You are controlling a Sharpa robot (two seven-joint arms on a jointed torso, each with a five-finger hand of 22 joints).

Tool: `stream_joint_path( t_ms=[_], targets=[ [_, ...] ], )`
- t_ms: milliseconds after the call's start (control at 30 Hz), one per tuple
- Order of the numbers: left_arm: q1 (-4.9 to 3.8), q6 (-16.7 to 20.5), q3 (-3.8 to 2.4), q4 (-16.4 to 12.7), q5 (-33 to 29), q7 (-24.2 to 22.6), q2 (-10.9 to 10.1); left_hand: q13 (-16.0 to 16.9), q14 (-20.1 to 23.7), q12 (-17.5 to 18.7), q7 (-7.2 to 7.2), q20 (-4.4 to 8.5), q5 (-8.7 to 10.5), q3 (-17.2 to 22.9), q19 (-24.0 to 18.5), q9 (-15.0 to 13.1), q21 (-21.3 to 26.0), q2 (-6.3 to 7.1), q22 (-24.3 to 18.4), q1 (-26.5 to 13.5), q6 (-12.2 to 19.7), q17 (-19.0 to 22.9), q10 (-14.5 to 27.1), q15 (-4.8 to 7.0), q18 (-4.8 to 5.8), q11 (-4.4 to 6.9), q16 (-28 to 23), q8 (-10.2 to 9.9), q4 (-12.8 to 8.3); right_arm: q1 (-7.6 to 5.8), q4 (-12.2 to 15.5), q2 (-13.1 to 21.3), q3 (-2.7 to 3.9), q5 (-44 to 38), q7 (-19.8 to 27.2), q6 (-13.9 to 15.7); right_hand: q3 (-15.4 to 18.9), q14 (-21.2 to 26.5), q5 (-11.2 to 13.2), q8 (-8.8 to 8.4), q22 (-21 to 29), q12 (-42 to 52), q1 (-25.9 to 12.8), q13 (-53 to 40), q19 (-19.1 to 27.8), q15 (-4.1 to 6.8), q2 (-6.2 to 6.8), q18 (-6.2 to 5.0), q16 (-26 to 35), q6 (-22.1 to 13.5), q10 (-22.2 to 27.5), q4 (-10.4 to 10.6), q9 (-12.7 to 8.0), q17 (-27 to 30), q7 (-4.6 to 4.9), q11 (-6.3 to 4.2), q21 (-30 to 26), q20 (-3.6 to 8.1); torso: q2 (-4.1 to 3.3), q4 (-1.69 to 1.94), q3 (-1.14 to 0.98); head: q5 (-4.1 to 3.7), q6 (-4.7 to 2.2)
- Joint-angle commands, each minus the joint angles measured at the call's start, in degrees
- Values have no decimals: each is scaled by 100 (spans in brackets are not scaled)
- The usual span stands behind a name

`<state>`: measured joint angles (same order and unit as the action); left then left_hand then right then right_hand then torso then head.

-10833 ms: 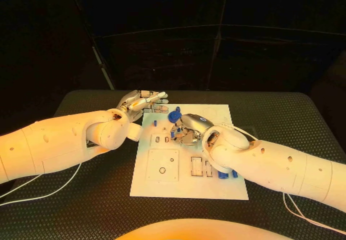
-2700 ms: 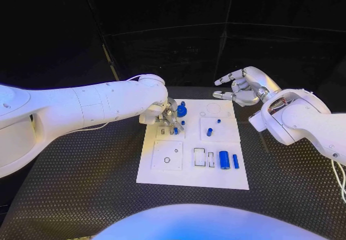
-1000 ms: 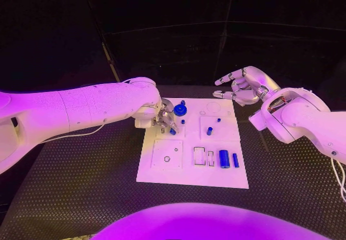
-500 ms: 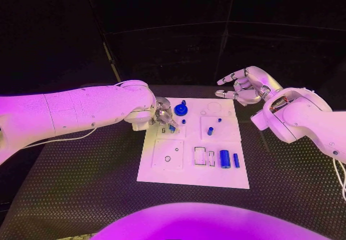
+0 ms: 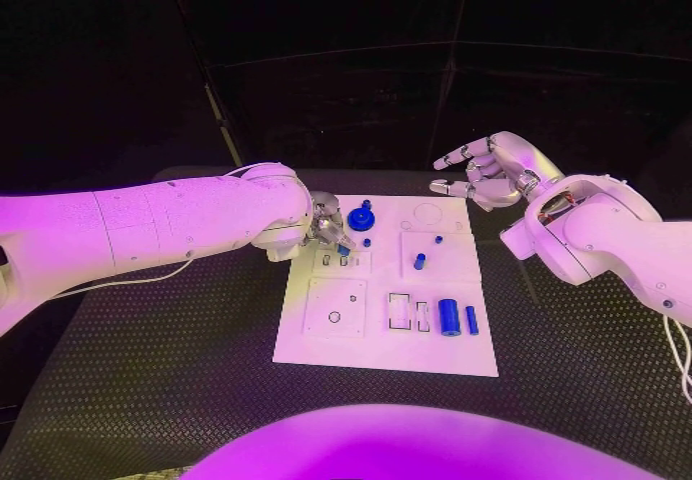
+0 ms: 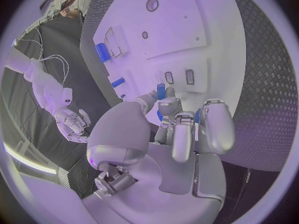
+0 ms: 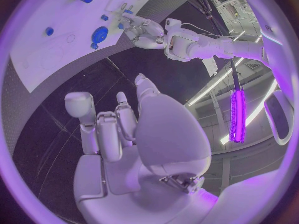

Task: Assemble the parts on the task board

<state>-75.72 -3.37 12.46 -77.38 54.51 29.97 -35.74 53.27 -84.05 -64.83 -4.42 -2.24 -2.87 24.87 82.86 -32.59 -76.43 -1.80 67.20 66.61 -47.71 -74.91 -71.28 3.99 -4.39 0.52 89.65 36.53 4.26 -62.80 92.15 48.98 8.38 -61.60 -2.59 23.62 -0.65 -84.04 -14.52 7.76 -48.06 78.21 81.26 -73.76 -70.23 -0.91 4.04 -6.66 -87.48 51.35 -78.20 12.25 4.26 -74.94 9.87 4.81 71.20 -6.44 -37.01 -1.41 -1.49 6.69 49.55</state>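
The board [image 5: 387,325] sat mid-table with the left hand [image 5: 326,234] bunched over its far corner, fingertips pinching a small blue peg [image 6: 161,90] right above the slots, presumably to seat it, while the right hand [image 5: 488,171] hung off-board, loosely open, holding nothing.

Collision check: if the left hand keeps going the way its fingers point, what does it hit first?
Likely the task board by two small slots, just below the small blue part pinched in the left hand fingertips.
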Motion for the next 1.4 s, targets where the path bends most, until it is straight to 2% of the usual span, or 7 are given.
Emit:
stream_joint_path(
  t_ms=[33,467,833,1000,1400],
  targets=[
    [19,46,0,55,117,-20,48,4,-587,-23,42,23,-35,945,25,-15,-14,-29,18,-11,14,-1480,-51,19,10,-8,17,25,-886,-10,2,-13,5,19,37,-30,13,-434,-29,19,5,-24,-62,2,39,55,-2,-88,39,-37,18,10,-9,-849,-14,-5,-37,1,-3,4,0,7,8],
    [93,-51,4,107,121,-5,109,-22,-587,-5,44,24,-36,959,19,-22,-2,-19,0,-22,14,-1479,-39,19,7,-6,16,33,-882,-10,-15,-28,4,19,54,-20,21,-428,-27,23,53,-39,-75,23,60,55,-6,-97,51,-37,32,23,-10,-822,-14,-6,-61,1,-3,4,-3,13,45],
    [106,-226,5,74,192,12,84,-22,-584,-5,46,24,-36,971,20,-27,-4,-13,4,-27,14,-1470,-39,20,8,-5,11,40,-881,-10,-33,-27,4,16,-7,-6,29,-428,-26,27,52,-31,-83,12,60,55,-4,-96,51,-36,24,30,-10,-824,-14,-6,-62,1,3,-2,-4,14,45],
    [108,-289,4,67,279,17,72,-68,-582,24,53,27,-39,1048,20,-52,-1,10,7,-30,21,-1460,-20,25,8,2,4,69,-900,-10,-40,-22,4,16,-13,-9,29,-428,-26,27,52,-31,-83,12,60,55,-4,-96,51,-36,24,30,-10,-824,-14,-6,-62,1,-1,6,-1,-4,45],
    [111,-387,4,64,339,36,58,-109,-582,50,54,29,-37,1098,18,-70,3,38,5,-47,29,-1460,-5,27,7,3,4,91,-907,-10,-49,-32,4,16,-14,-20,29,-428,-26,27,52,-31,-83,12,60,55,-4,-96,51,-36,24,30,-10,-824,-14,-6,-62,1,-1,2,-4,15,45]
  ],
)
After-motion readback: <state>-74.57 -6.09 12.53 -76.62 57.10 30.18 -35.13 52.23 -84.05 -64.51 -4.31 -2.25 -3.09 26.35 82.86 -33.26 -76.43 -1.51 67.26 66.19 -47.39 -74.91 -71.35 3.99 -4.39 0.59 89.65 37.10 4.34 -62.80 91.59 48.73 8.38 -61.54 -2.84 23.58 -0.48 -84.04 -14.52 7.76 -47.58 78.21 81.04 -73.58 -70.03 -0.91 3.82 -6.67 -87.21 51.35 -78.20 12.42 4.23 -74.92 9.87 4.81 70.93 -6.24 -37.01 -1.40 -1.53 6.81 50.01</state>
